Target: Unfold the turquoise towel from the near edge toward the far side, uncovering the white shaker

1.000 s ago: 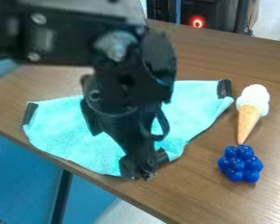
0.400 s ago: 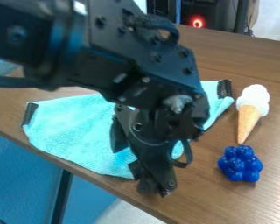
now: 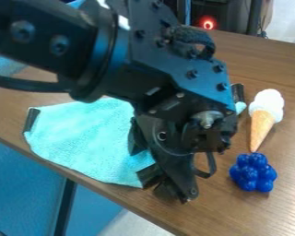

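The black claw [image 3: 173, 190] has moved to the right and a little nearer the table's front edge. The cloth [image 3: 82, 140] lies spread out on the brown table [image 3: 236, 216], partly behind the claw. I can't tell if the claw is wide or narrow, or if it has any cloth. To me, this looks like the lining-up part, and a good next move needs care around the cloth's edge. Off to the right, the ice cream cone [image 3: 261, 124] and the bumpy blue toy [image 3: 253, 173] are just where they were, and so is the cloth.
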`<control>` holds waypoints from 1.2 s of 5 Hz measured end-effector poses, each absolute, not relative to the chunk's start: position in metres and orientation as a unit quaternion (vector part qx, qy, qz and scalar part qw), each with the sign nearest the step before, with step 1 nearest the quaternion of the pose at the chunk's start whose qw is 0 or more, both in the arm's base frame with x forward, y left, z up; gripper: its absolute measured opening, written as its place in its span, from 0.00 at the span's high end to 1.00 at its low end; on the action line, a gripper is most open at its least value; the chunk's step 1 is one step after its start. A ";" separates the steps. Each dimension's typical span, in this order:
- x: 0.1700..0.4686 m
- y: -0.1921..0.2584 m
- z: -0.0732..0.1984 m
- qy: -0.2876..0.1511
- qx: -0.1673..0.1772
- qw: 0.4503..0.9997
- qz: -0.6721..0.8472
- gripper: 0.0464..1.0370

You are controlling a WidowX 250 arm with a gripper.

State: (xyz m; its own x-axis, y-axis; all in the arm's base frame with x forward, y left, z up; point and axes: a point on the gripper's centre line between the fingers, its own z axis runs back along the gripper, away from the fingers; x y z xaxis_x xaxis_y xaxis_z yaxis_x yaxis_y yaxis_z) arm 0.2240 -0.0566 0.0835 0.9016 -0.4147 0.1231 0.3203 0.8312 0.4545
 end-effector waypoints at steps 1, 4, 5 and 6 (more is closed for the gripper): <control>0.228 -0.057 0.081 -0.110 0.222 0.949 -0.194 0.18; 0.218 -0.055 0.075 -0.108 0.222 0.949 -0.195 0.94; 0.212 -0.052 0.086 -0.105 0.198 0.955 -0.192 0.98; 0.218 -0.039 0.107 -0.104 0.155 0.966 -0.180 0.98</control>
State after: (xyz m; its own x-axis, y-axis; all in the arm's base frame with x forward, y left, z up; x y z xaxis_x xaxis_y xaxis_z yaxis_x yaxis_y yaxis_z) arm 0.2184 -0.0390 0.1073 0.9133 -0.3806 0.1454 0.3161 0.8871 0.3363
